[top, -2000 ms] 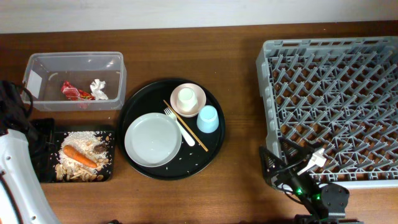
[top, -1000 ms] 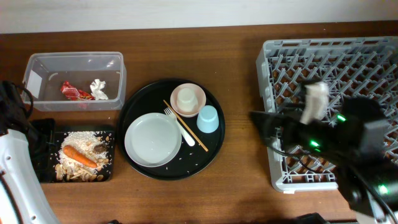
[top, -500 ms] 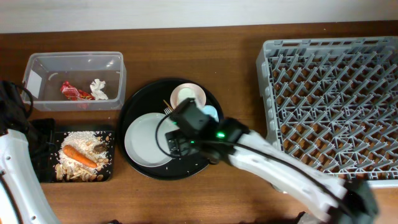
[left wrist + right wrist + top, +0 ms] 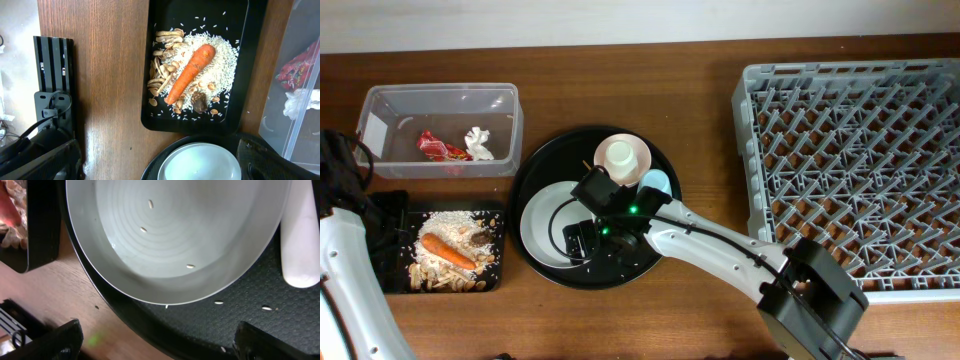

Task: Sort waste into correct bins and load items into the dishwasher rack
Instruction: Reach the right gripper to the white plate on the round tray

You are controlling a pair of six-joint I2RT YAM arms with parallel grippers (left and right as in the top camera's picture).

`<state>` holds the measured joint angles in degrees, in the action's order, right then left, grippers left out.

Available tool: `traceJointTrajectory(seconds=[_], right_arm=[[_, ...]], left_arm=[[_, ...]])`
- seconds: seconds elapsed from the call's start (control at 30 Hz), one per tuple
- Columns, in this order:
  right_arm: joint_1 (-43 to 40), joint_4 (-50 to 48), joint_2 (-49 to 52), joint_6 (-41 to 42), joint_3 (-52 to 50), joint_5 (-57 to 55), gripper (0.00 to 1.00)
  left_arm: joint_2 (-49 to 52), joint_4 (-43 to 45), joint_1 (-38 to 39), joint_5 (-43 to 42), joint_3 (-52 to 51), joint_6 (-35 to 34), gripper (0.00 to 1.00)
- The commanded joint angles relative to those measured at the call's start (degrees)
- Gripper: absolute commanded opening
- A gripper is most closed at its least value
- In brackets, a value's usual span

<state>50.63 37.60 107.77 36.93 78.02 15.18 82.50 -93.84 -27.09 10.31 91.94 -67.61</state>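
The big square grey plastic dishwasher rack (image 4: 850, 170) has nothing in it yet. The large round black tray (image 4: 540, 165) holds the round pale grey plate (image 4: 175, 235), which has a few rice bits in it. My right gripper (image 4: 160, 340) hangs just over that plate, fingers wide apart, holding nothing. I think the plate is hard, slippery and could break, so I would pinch its rim. The clear plastic tub (image 4: 440, 88) holds a red wrapper (image 4: 438, 148) and a white tissue (image 4: 478, 142). The shallow black tray (image 4: 150, 75) holds rice (image 4: 220, 65) and an orange carrot (image 4: 190, 72). My left gripper (image 4: 162, 160) is wide apart too.
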Motion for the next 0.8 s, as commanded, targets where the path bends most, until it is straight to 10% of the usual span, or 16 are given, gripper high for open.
traceJointTrajectory(seconds=[0.0,0.77], right_arm=[[0.42,-0.09,0.48,4.22,0.79,0.11,0.99],[0.42,-0.96,9.75,21.90,0.79,-8.57,0.70]], left_arm=[[-0.39,-0.07,-0.24,0.17,-0.20,-0.94,0.99],[-0.39,-0.07,-0.24,0.17,-0.20,-0.94,0.99]])
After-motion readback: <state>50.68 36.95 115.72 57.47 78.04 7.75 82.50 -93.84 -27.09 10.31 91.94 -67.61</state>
